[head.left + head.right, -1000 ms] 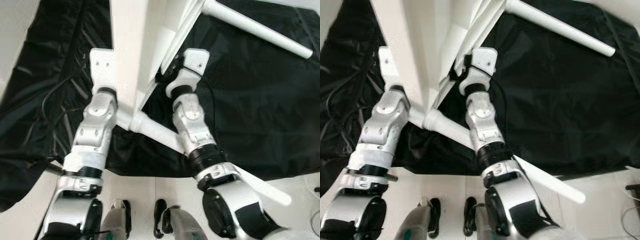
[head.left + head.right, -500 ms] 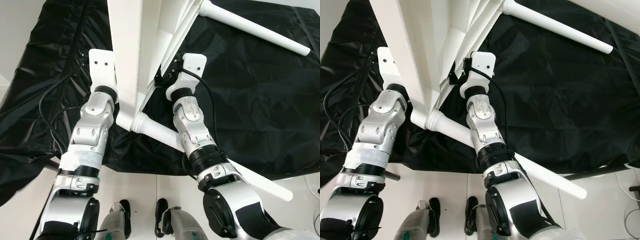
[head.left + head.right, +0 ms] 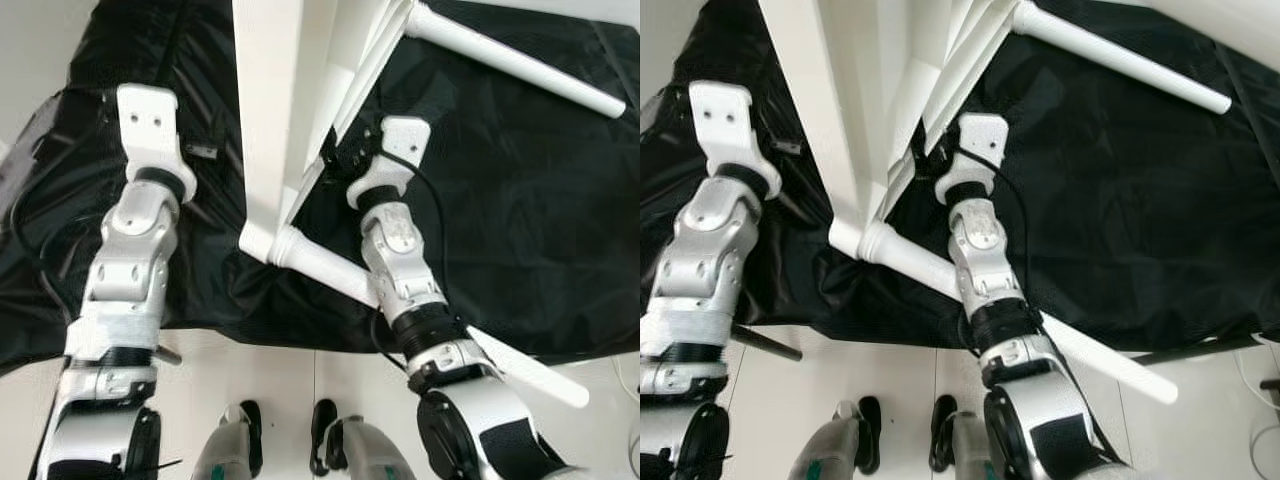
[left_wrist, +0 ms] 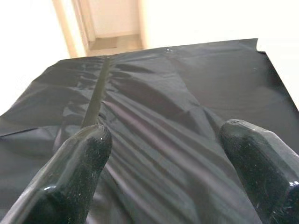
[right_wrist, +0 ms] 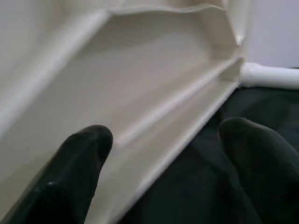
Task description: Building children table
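Straddling table rim, right end effector

Bright, even light is washing the room, and the white table is glaring almost featureless against the black sheet, which is catching soft sheen along its creases. The close fingertips are blurring out of focus (wrist views especially).

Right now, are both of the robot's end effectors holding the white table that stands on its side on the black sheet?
Not both. The left end effector is open over the black sheet, apart from the white table, as the left wrist view shows. The right end effector is at the table's edge, its fingers spread around the rim.
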